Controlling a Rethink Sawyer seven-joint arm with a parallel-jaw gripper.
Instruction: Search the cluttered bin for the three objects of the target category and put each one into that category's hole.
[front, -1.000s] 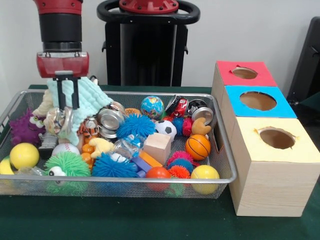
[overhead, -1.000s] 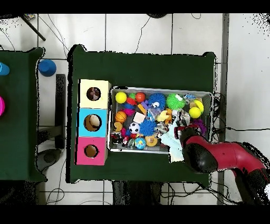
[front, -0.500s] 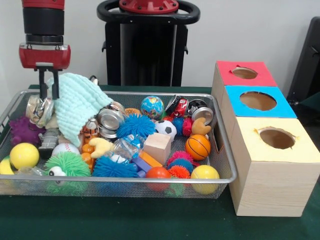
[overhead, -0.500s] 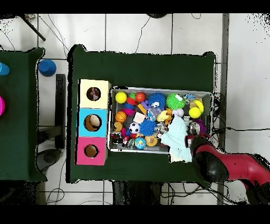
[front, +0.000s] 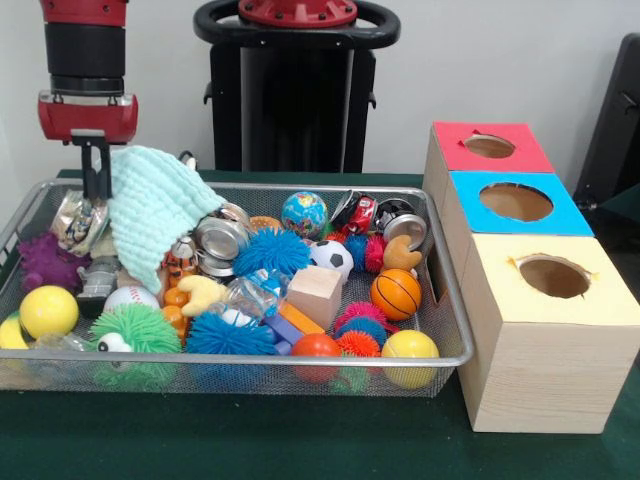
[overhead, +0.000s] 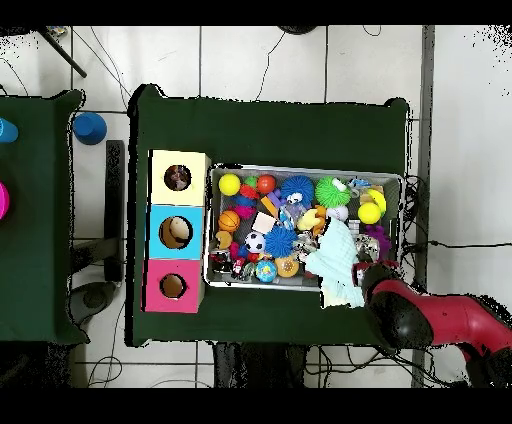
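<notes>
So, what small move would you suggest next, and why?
Probably a short lift straight up: the gripper hangs over the end of the bin farthest from the yellow-topped box's hole, with a pale bundle just below it against the mint cloth. Whether it holds the bundle is unclear.

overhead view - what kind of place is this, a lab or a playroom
Most likely a robot lab set up for a sorting test. A red arm reaches over a green-clothed table that holds a wire bin of toys and three boxes with holes. Cables trail over the tiled floor.
</notes>
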